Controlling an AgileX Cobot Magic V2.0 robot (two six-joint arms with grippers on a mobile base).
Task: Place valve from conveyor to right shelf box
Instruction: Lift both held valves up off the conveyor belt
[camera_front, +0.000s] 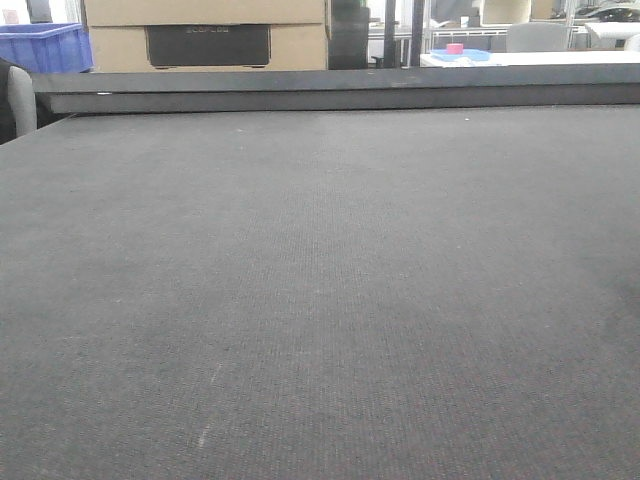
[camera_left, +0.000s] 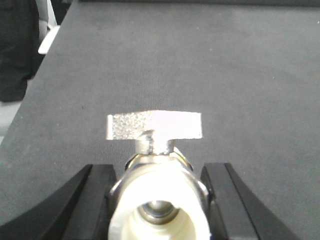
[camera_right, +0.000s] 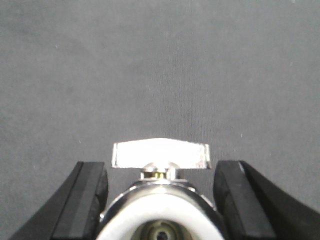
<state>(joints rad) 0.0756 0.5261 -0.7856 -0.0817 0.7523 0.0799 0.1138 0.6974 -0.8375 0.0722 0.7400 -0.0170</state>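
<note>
Both pincers (camera_left: 159, 170) (camera_right: 160, 169) clamp valves (camera_left: 156, 212) (camera_right: 160, 154); box (camera_front: 110, 45) lettering (camera_front: 207, 31) illegible.

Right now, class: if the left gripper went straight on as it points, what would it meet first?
The valve, sitting between the fingers of the left gripper, handle foremost. Past it only the conveyor lies ahead; how near is unclear.

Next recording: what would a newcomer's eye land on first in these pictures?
Two valves with bright silver T-handles and white ends: one valve between the fingers of the left gripper, another valve between those of the right gripper; whether they are clamped is unclear. In the front view the dark grey conveyor fills nearly the whole frame, with a blue bin beyond its far left corner.
</note>
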